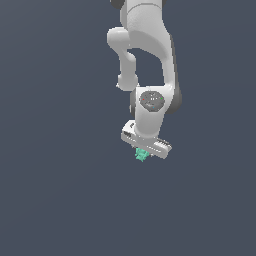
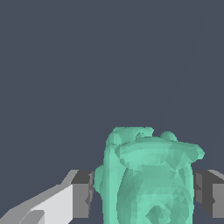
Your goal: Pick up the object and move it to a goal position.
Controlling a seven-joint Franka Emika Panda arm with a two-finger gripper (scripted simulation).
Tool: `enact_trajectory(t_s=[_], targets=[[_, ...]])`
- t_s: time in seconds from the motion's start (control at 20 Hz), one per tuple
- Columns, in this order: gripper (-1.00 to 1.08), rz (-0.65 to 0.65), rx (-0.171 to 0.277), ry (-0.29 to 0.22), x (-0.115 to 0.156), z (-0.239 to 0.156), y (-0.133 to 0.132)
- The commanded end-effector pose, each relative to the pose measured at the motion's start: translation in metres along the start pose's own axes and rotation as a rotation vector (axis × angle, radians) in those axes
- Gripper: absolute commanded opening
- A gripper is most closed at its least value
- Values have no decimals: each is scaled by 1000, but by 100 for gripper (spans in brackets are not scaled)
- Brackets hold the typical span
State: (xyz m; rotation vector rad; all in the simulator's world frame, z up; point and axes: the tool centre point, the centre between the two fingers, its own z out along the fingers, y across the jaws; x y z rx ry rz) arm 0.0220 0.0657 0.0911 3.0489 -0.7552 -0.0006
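Observation:
The object (image 1: 141, 155) is a tiny teal-green blocky piece, poking out just below the white hand of my arm in the exterior view. In the wrist view the object (image 2: 148, 175) fills the space between the two dark finger pads (image 2: 83, 192), which press on its sides. My gripper (image 1: 142, 153) is shut on it, and the fingers are mostly hidden behind the hand in the exterior view. My gripper (image 2: 144, 192) shows its fingertips and some of the pale finger body in the wrist view.
A plain dark grey-blue ground (image 1: 60, 190) surrounds the white arm (image 1: 147, 55), which reaches down from the top of the exterior view. No other objects or markers show.

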Motion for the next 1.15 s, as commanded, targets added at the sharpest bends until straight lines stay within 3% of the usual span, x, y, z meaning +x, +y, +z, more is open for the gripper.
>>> enact_trajectory(t_s=[0.0, 0.6, 1.1], targets=[[-100, -1, 0, 1, -18, -17, -22], [-100, -1, 0, 1, -90, -91, -121], [-100, -1, 0, 0, -107, -111, -149]])
